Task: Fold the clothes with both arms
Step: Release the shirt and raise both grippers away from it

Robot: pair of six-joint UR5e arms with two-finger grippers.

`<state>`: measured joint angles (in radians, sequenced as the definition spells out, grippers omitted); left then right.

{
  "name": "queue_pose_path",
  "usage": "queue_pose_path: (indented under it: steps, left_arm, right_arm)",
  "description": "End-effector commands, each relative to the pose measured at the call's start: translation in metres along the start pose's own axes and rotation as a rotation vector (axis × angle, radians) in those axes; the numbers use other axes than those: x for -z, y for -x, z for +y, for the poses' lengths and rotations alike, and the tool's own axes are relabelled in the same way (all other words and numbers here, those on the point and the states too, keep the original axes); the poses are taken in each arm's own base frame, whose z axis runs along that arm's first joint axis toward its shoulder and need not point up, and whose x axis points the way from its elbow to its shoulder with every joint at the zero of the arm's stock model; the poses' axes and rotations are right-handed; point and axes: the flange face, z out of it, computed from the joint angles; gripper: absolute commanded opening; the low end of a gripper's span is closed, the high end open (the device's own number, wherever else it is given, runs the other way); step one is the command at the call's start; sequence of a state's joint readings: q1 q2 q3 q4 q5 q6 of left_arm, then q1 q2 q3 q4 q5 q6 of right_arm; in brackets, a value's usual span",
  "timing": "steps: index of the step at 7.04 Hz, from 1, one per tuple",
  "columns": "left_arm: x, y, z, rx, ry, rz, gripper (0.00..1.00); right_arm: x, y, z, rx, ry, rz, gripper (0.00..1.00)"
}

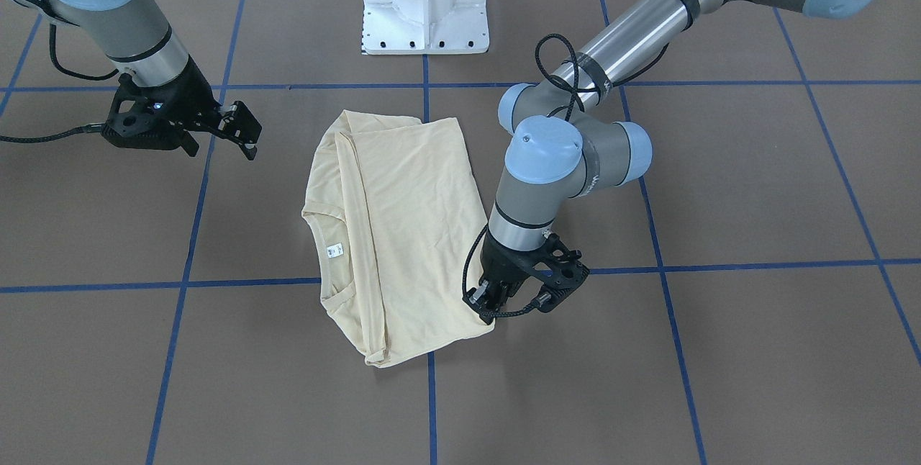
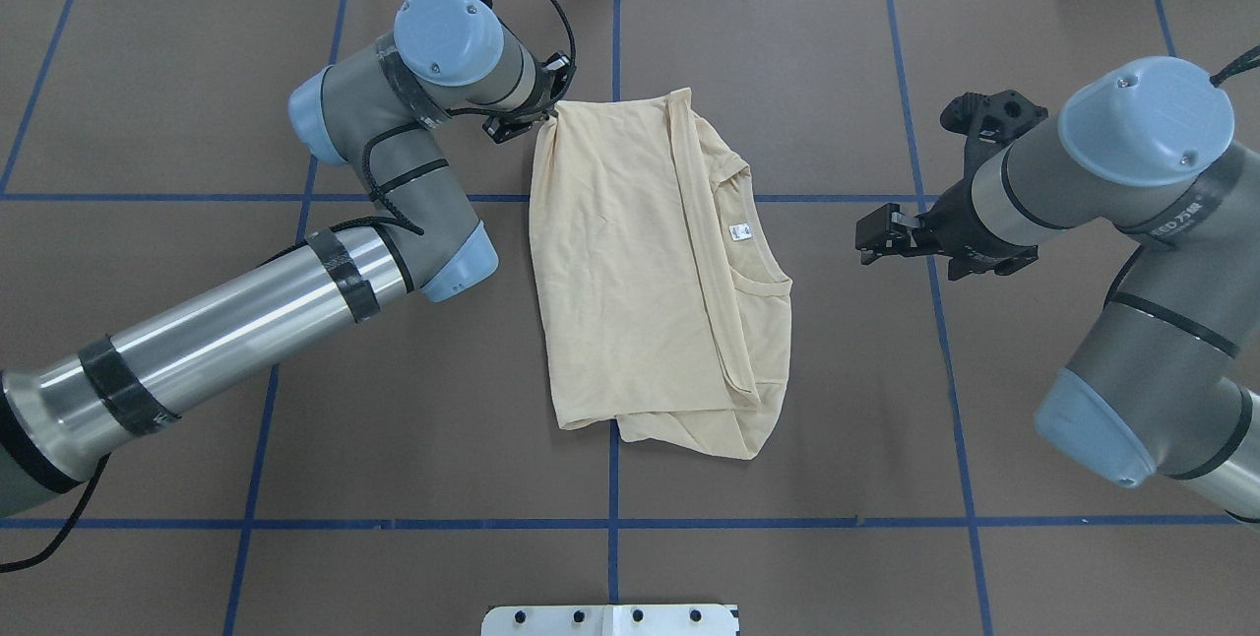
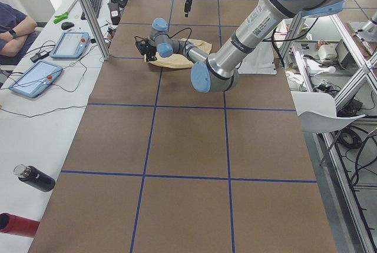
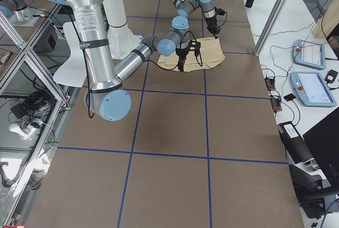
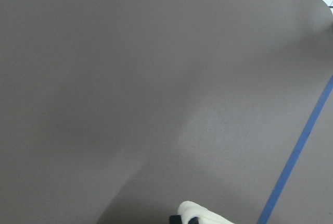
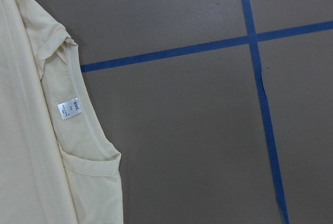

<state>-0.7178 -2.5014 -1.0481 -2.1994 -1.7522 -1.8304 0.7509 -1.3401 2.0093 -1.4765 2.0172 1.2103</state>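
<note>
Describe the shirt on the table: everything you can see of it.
The shirt is pale cream-yellow, thin and softly creased, lying flat on the brown table, folded lengthwise with one side laid over the middle. No print shows. The neckline and a small white label face the right gripper, which hangs open, apart from it. The left gripper pinches its far corner on the left side.

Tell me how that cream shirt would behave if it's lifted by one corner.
Probably floppy: the shirt lies wrinkled in soft folded layers, so a lifted corner would likely drape and the fold come undone. Likely light, since the fabric looks thin. It may slide on the smooth table.
</note>
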Motion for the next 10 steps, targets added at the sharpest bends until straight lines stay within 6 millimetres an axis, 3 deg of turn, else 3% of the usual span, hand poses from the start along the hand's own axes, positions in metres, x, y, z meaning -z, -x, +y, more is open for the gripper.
queue_pose_path:
  steps: [1, 3, 4, 5, 7, 8, 10]
  left_arm:
    - [-0.006, -0.030, 0.001, -0.014, -0.027, 0.080, 0.00]
    - [-0.008, -0.029, -0.002, -0.036, -0.045, 0.097, 0.00]
    - [-0.008, -0.029, -0.006, -0.056, -0.056, 0.099, 0.43]
    - [-0.008, -0.029, -0.009, -0.115, -0.064, 0.095, 0.99]
    - [0.005, -0.034, -0.031, -0.111, -0.083, 0.101, 0.99]
    - [0.010, -0.014, -0.036, -0.120, -0.081, 0.088, 0.99]
    - [0.052, 0.029, -0.038, -0.210, -0.004, 0.057, 0.99]
  right_arm:
    - [-0.001, -0.001, -0.001, -0.002, -0.001, 0.004, 1.00]
    - [-0.001, -0.001, -0.001, -0.002, -0.001, 0.004, 1.00]
    - [-0.001, 0.000, -0.001, -0.001, -0.002, 0.002, 1.00]
    - [-0.001, 0.000, -0.001, -0.003, -0.003, 0.002, 1.00]
    - [-0.002, 0.011, -0.003, 0.005, -0.004, -0.006, 1.00]
    - [-0.001, 0.046, -0.008, 0.027, -0.029, -0.032, 1.00]
    - [-0.025, 0.087, 0.017, 0.093, -0.058, -0.021, 1.00]
